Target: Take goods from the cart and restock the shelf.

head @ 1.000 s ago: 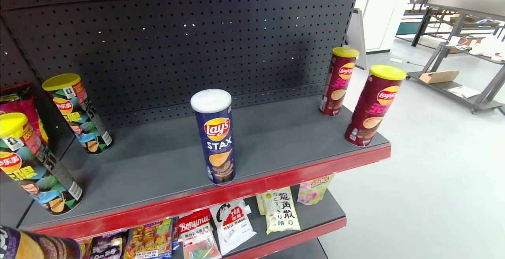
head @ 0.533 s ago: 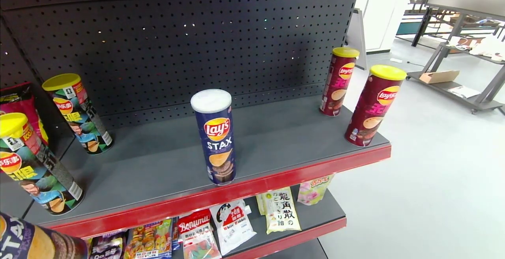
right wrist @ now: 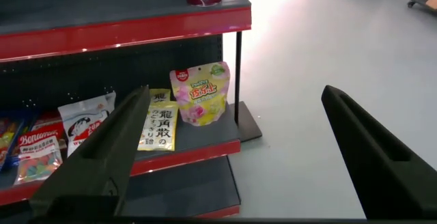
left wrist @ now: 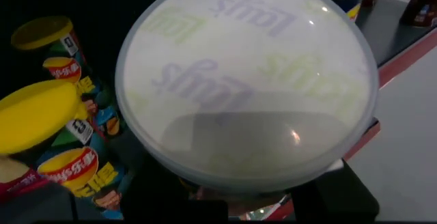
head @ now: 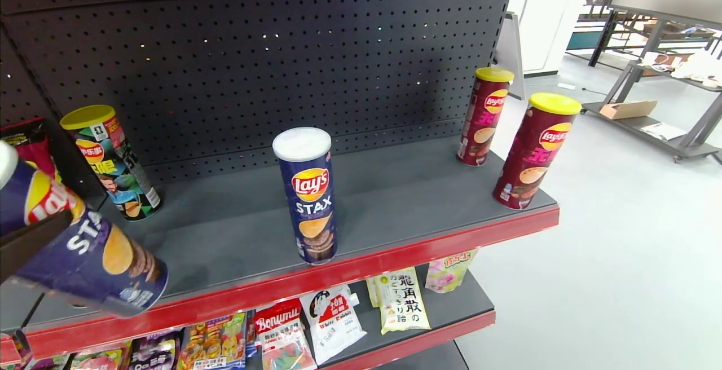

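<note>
The left gripper (head: 48, 230) is clamped on a tilted blue chip can (head: 96, 257), held over the top shelf's red front lip (head: 395, 257) at its left end. The right gripper (right wrist: 235, 94) hangs lower, fingers wide apart. Farther in, an upright blue can (head: 309, 195) stands front centre, a teal can (head: 110, 161) back left, a maroon can (head: 533, 150) at the right front corner, a second maroon can (head: 484, 116) behind it.
</note>
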Controlling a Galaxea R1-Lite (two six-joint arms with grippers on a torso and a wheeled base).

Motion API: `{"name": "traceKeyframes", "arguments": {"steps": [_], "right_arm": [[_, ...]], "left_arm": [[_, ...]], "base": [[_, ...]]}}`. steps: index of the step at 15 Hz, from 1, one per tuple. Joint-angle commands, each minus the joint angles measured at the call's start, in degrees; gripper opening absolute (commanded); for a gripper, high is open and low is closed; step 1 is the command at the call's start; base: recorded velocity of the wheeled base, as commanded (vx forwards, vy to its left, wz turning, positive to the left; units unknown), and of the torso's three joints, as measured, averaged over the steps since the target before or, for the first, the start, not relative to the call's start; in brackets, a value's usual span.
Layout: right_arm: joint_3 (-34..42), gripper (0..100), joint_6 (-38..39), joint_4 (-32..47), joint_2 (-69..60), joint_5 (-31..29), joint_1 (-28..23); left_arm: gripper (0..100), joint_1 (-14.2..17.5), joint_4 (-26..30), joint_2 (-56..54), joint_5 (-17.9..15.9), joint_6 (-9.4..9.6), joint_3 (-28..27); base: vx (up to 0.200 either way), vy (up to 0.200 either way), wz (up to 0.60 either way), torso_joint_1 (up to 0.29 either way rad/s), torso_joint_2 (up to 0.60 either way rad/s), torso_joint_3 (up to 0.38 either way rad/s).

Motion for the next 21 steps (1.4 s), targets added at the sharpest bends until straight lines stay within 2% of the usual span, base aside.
{"name": "traceKeyframes", "arguments": {"steps": [1,4,7,9,11,14,16,18,21], "right_arm": [[0.01,100,-0.04,0.02,-0.16,0.04,0.04],[0.01,100,-0.04,0.02,-0.16,0.04,0.04],[0.01,100,-0.04,0.02,-0.16,0.04,0.04],[0.01,100,-0.04,0.02,-0.16,0.04,0.04],[0.01,100,-0.04,0.02,-0.16,0.04,0.04],[0.01,100,-0.04,0.02,-0.16,0.04,0.04],[0.01,100,-0.04,0.02,-0.16,0.04,0.04],[0.01,100,-0.04,0.02,-0.16,0.04,0.04],[0.01,100,-0.04,0.02,-0.16,0.04,0.04]], "left_arm": [[0,-2.88,-9.90,16.73,0.01,-0.18,-0.75],[0,-3.85,-16.94,26.57,0.18,-0.27,-3.04],[0,-7.71,-23.97,35.54,1.33,-0.97,-6.73],[0,-8.59,-26.16,40.02,1.85,-1.15,-10.07],[0,-10.88,-26.87,45.12,1.94,-2.29,-16.31],[0,-11.67,-26.87,50.21,1.94,-2.29,-22.29],[0,-14.57,-26.69,53.64,5.02,-2.38,-25.28],[0,-16.33,-26.69,57.07,8.27,-3.26,-28.97],[0,-16.94,-26.43,60.23,8.44,-3.35,-32.92]], "base": [[0.000,0.000,0.00,0.000,0.00,0.000],[0.000,0.000,0.00,0.000,0.00,0.000],[0.000,0.000,0.00,0.000,0.00,0.000],[0.000,0.000,0.00,0.000,0.00,0.000],[0.000,0.000,0.00,0.000,0.00,0.000],[0.000,0.000,0.00,0.000,0.00,0.000],[0.000,0.000,0.00,0.000,0.00,0.000],[0.000,0.000,0.00,0.000,0.00,0.000],[0.000,0.000,0.00,0.000,0.00,0.000]]}}
